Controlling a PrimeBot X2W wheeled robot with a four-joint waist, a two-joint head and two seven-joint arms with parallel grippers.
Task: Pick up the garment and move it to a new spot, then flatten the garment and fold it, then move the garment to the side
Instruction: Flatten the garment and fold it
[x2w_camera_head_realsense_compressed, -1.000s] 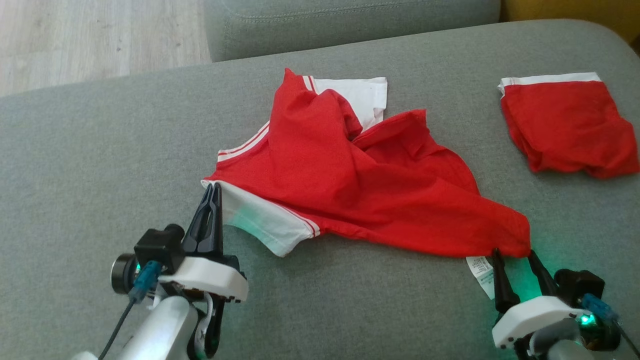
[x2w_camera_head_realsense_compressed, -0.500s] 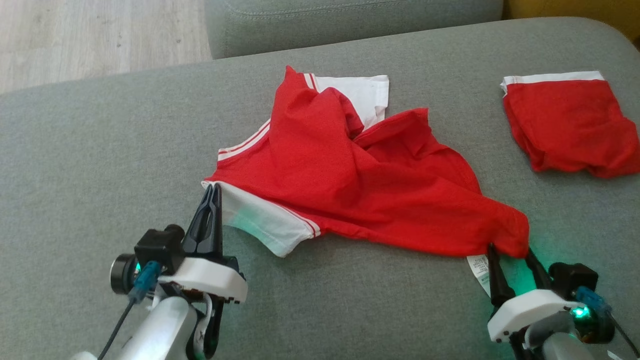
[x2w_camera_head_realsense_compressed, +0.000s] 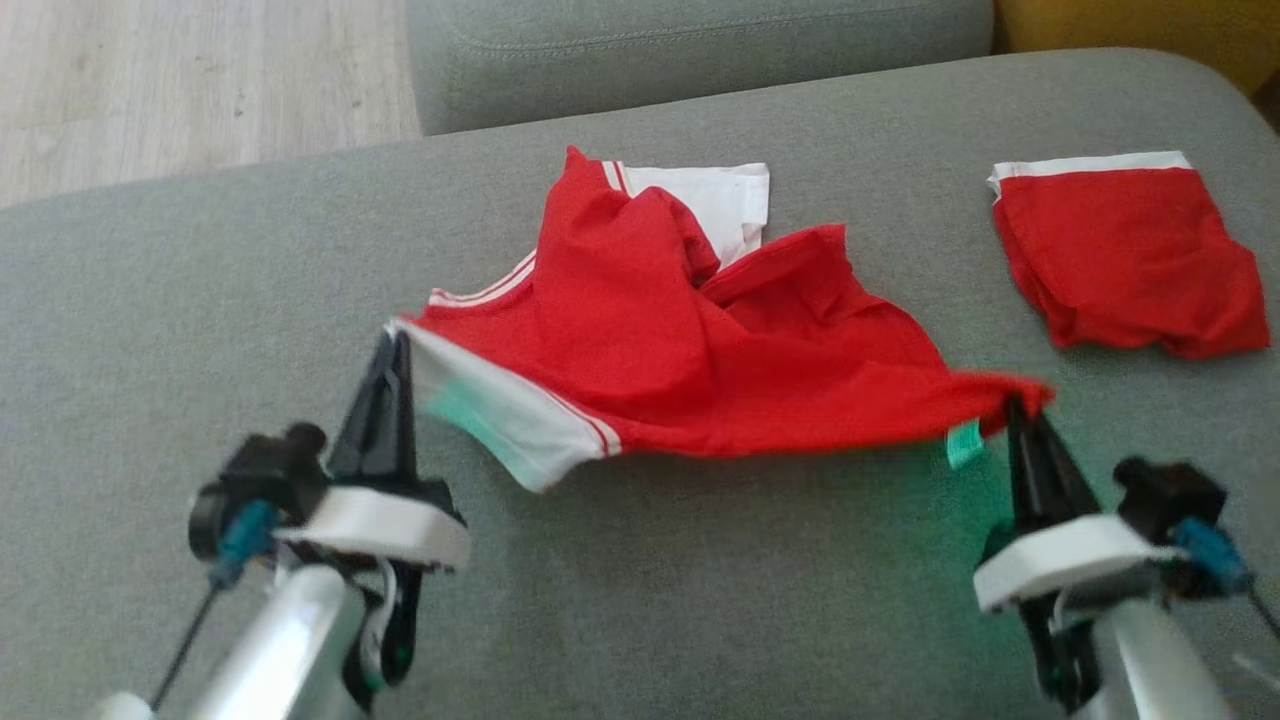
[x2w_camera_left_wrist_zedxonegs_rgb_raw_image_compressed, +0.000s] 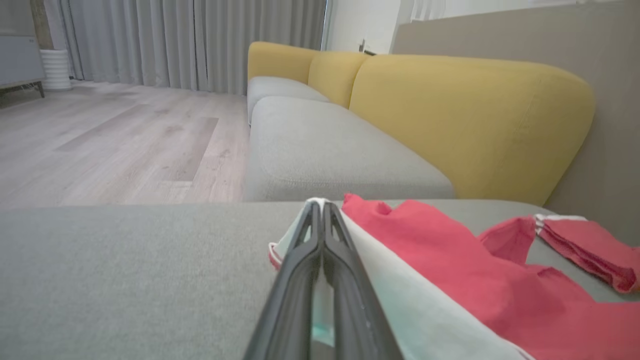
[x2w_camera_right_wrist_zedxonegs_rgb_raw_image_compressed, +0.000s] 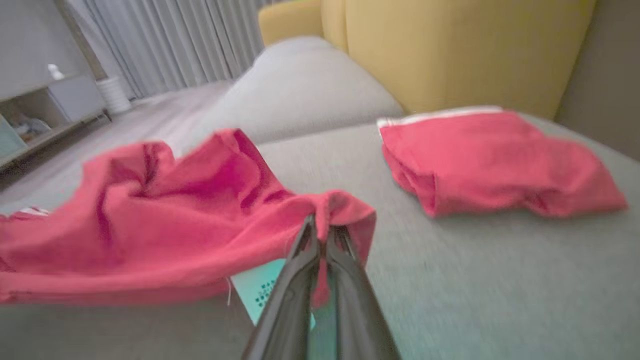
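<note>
Left gripper (x2w_camera_head_realsense_compressed: 392, 338): jaws pressed together on the white sleeve (x2w_camera_head_realsense_compressed: 505, 425) edge of the red T-shirt (x2w_camera_head_realsense_compressed: 700, 340). Right gripper (x2w_camera_head_realsense_compressed: 1018, 403): jaws pinching the red hem corner beside the label (x2w_camera_head_realsense_compressed: 963, 443). T-shirt sits mid grey sofa cushion (x2w_camera_head_realsense_compressed: 700, 600), near edge strung between the grippers. Folded red garment (x2w_camera_head_realsense_compressed: 1125, 255) far right, well apart.

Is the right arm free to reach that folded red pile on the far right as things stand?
Probably not yet: the right gripper is shut on a corner of the garment. Otherwise only gray cushion lies between it and the folded pile.
</note>
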